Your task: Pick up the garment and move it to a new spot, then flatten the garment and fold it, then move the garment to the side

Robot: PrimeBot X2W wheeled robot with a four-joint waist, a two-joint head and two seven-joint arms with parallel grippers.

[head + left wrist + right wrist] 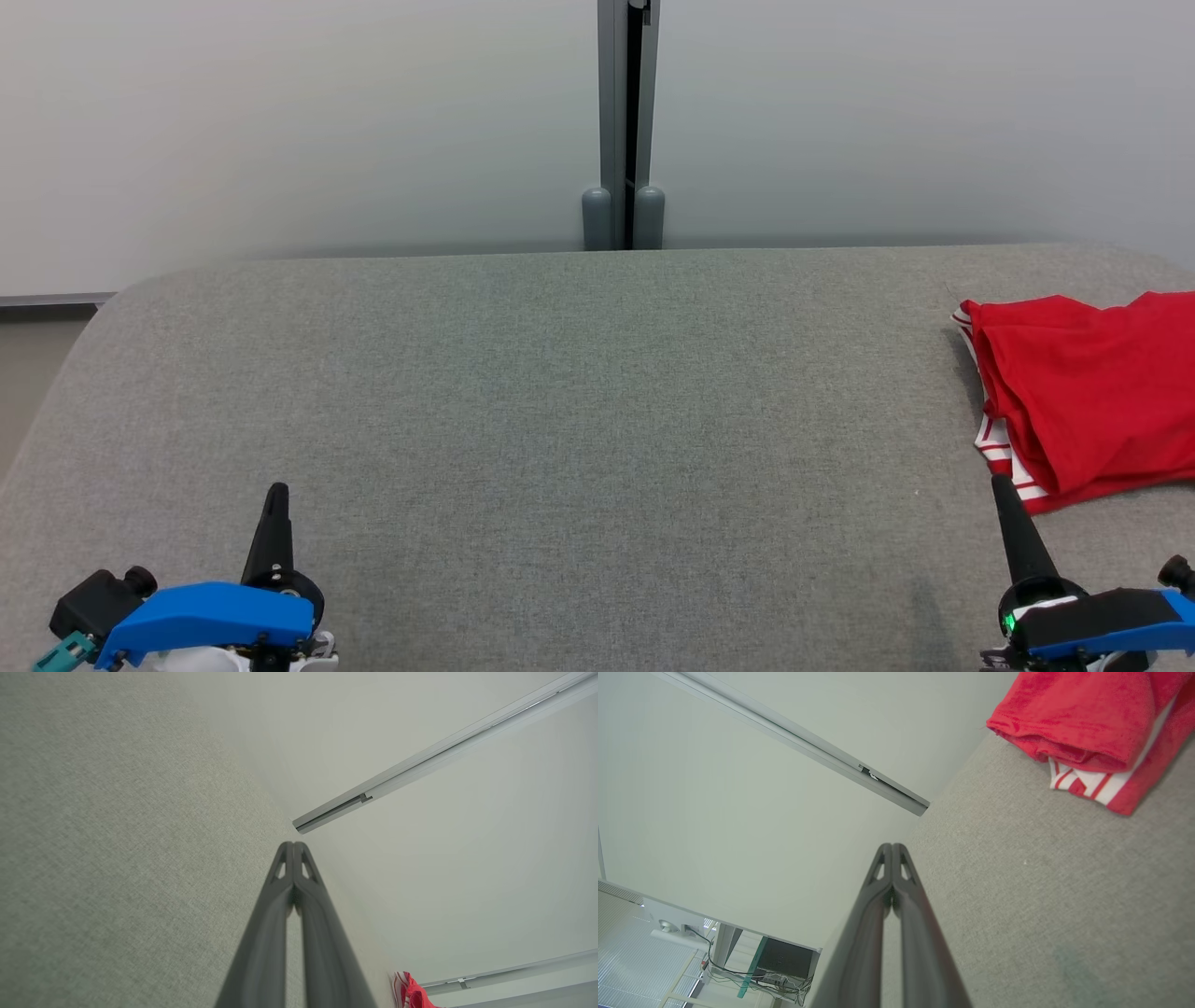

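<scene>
The grey table is stretching across the head view, with a pale wall rising behind it and a grey post splitting that wall. The red garment is lying folded at the table's right side, running out of the picture. The right wrist view is showing its white-striped trim peeking from under a red fold, and, past the wall, a desk trailing cables. The left wrist view is catching just a corner of the garment. The left gripper is hovering well apart from it, fingers pressed together. The right gripper is sitting near the striped edge, fingers likewise together and holding nothing.
</scene>
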